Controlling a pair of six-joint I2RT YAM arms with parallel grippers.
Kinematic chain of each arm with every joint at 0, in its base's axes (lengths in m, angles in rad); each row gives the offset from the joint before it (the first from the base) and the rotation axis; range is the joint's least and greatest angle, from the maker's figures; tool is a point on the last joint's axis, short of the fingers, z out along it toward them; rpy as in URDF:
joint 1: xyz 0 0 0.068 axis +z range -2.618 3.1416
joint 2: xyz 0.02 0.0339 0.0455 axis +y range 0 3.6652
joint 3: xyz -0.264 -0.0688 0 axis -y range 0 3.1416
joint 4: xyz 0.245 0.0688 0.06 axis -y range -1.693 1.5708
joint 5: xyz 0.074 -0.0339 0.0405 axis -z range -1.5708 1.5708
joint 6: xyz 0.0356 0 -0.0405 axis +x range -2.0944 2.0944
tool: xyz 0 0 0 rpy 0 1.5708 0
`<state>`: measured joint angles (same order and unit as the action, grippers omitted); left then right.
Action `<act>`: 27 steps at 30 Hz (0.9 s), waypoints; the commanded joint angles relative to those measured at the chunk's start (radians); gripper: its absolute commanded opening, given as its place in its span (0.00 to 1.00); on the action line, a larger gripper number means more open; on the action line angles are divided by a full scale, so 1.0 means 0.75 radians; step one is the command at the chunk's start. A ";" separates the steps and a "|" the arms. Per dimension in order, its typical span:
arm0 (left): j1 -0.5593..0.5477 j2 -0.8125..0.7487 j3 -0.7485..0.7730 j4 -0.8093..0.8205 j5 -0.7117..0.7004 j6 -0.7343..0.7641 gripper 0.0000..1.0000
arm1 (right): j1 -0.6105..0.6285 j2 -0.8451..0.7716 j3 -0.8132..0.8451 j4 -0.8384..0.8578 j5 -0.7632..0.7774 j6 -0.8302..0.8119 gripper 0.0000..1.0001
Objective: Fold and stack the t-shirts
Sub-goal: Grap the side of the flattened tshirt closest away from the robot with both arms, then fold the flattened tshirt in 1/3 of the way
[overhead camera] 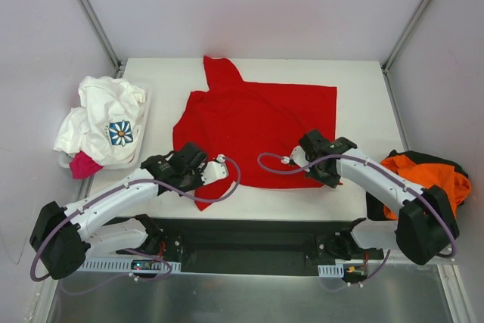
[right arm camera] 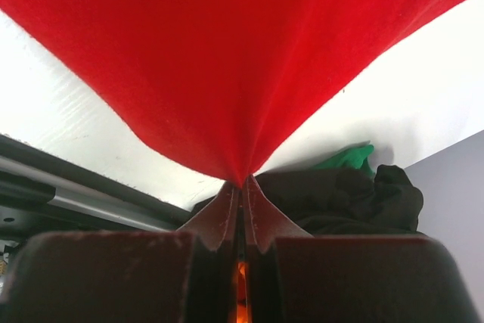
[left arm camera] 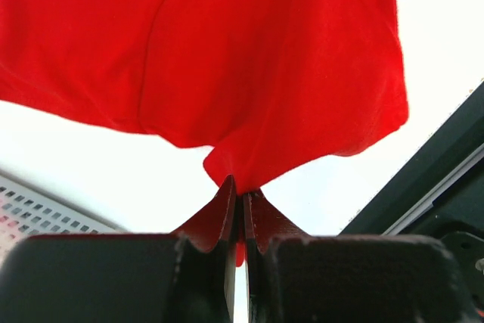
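Clamped tight on the near edge of the red shirt [overhead camera: 253, 119] — left claw [left arm camera: 240, 194] at a sleeve, right claw [right arm camera: 240, 183] on a bunched fold. Spread otherwise flat on the table [overhead camera: 355, 81]. Heaped at the left edge, a white shirt [overhead camera: 113, 122] — at the right, an orange shirt [overhead camera: 423, 175].

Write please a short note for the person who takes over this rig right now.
Left claw: shut on the near edge of the plain bright red cloth t-shirt. Right claw: shut on the same edge, further right.
The red t-shirt lies spread on the white table. White t-shirt with blue flower print and pink cloth: heaped at the left edge. Orange cloth and dark cloth: heaped at the right edge.
Done: nothing folded or stacked. Left: fold the red one, then the others, stack all.
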<state>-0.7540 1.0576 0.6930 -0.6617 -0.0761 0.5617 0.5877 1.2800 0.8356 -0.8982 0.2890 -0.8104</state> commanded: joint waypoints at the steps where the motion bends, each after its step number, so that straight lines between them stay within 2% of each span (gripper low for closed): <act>1: -0.013 -0.072 0.027 -0.077 -0.044 0.012 0.00 | 0.008 -0.052 0.015 -0.069 0.036 0.011 0.01; 7: -0.003 -0.054 0.174 -0.026 -0.146 0.083 0.00 | 0.008 0.021 0.095 -0.056 0.079 -0.018 0.01; 12: 0.038 0.007 0.254 0.064 -0.154 0.163 0.00 | 0.004 0.073 0.111 -0.017 0.099 -0.048 0.01; 23: 0.330 0.250 0.371 0.185 -0.011 0.331 0.00 | -0.121 0.275 0.264 0.030 0.052 -0.179 0.01; 27: 0.394 0.336 0.416 0.217 0.030 0.370 0.00 | -0.174 0.361 0.336 0.038 0.032 -0.222 0.01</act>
<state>-0.4976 1.2697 0.9436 -0.5404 -0.1051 0.7795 0.4908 1.5063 1.0157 -0.8684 0.3279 -0.9215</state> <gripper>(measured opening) 0.011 0.015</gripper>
